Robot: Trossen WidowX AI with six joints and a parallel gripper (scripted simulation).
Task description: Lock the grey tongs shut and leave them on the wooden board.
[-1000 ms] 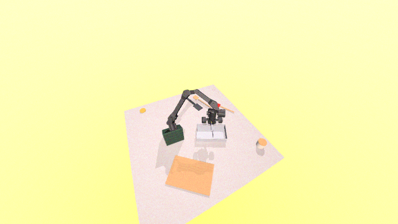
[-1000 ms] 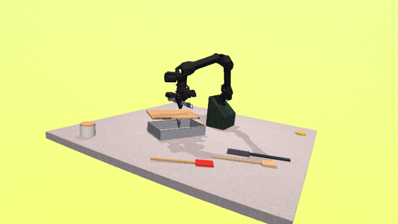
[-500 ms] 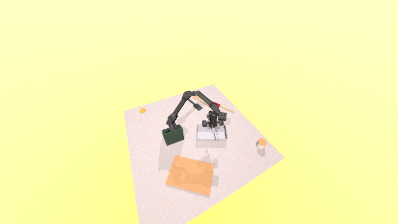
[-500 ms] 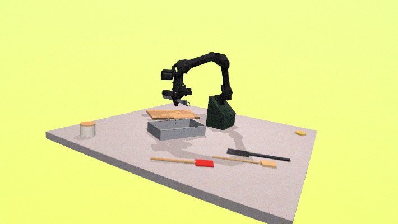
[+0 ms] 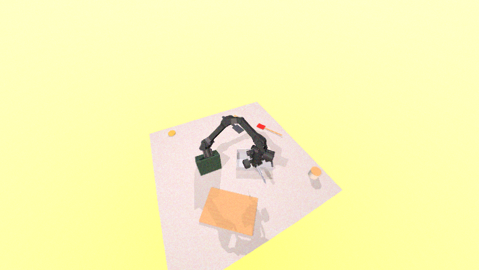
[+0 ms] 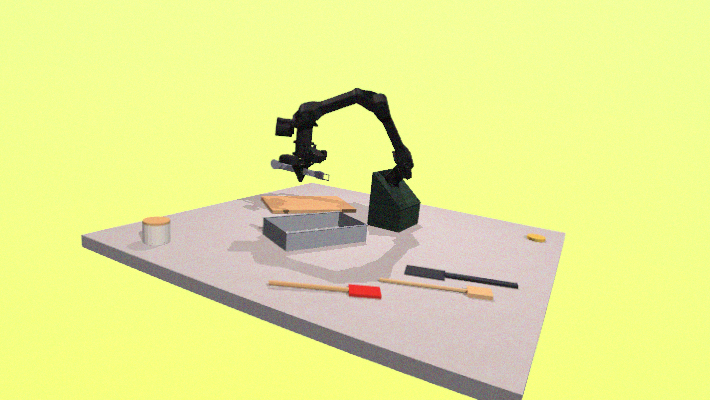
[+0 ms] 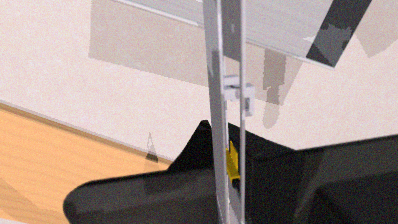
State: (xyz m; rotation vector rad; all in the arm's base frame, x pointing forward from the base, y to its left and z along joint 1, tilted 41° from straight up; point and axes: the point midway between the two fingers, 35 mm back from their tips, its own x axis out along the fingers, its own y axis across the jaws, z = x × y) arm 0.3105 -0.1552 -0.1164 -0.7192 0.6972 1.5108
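Note:
The grey tongs are in the air above the roasting tin's level. My gripper points down and is shut on them. In the exterior view they lie nearly level, the left end a little higher than the right. Their two arms stand close together and nearly parallel in the wrist view, with a small gap; whether they are locked cannot be told. The grey roasting tin stands below. The wooden board lies flat, with nothing on it.
A white jar with an orange lid stands near the edge. A red-headed spatula, a black spatula and a wooden one lie in front of the tin in the exterior view. A small yellow disc lies near a corner.

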